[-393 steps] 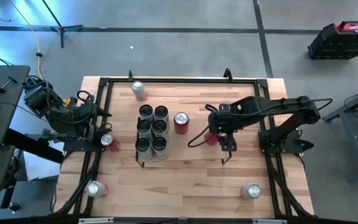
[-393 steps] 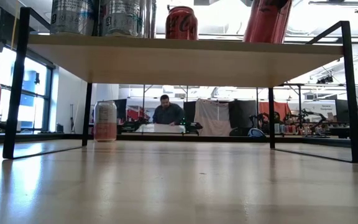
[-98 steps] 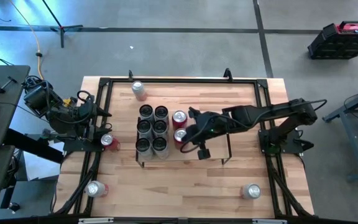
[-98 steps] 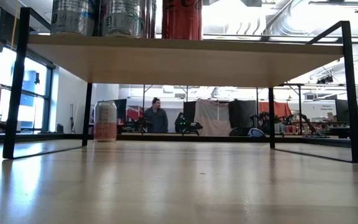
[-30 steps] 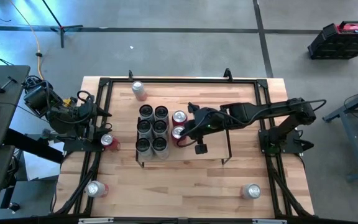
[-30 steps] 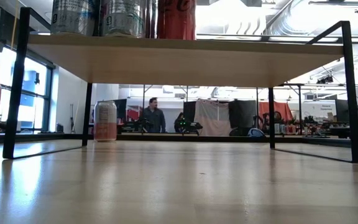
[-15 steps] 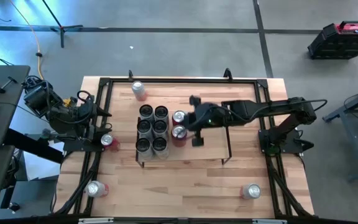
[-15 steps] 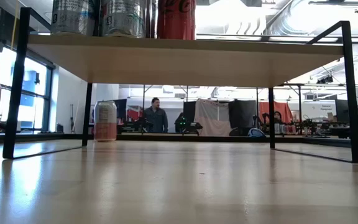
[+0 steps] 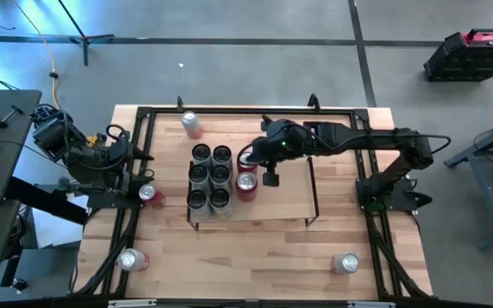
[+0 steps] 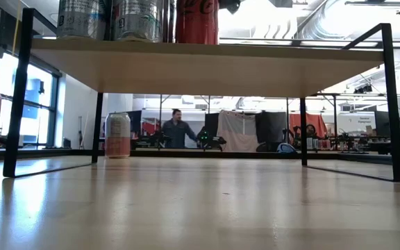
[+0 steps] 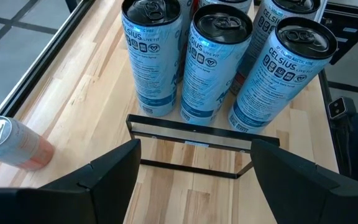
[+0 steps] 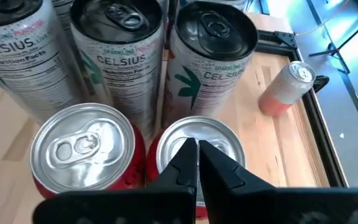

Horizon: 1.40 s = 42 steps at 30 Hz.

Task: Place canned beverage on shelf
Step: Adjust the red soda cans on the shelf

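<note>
You saw the right gripper closed and empty above the two red cans on the shelf, which stood beside six tall Celsius cans packed in two rows. The left gripper stood open at the table's left edge, facing those cans. You counted four loose cans on the wooden table: one at the far edge, two left, one near right. A person stood in the room behind.
</note>
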Each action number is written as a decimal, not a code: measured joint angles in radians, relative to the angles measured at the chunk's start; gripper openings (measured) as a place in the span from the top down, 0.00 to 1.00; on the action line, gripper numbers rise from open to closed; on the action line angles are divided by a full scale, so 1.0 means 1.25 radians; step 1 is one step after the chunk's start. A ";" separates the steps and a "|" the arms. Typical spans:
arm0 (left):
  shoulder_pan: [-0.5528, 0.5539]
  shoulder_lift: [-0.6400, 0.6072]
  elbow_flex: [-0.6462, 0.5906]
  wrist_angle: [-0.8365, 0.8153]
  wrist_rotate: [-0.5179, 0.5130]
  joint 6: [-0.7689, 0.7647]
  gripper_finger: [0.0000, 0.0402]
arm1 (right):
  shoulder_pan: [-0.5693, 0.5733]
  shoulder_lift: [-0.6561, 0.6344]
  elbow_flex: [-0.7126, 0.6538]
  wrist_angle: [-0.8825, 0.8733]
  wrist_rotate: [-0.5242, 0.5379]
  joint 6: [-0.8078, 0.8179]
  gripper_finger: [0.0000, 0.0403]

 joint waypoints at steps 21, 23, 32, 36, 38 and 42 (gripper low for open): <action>0.000 0.000 0.000 0.000 0.000 0.000 0.27 | -0.029 0.020 0.002 0.009 -0.045 0.000 1.00; 0.000 0.000 0.000 0.000 0.000 0.000 0.27 | -0.029 0.020 0.002 0.008 -0.028 -0.001 1.00; 0.000 0.000 0.000 0.000 0.000 0.000 0.27 | -0.029 0.019 0.001 0.014 -0.018 -0.004 1.00; 0.000 0.000 0.000 0.000 0.000 0.000 0.27 | -0.020 0.018 0.025 -0.006 -0.019 -0.005 1.00; 0.000 0.000 0.000 0.000 0.000 0.000 0.27 | -0.008 0.016 0.048 -0.002 -0.037 -0.004 1.00; 0.000 0.000 0.000 0.000 0.000 0.000 0.27 | 0.030 0.016 0.059 0.001 -0.113 -0.005 1.00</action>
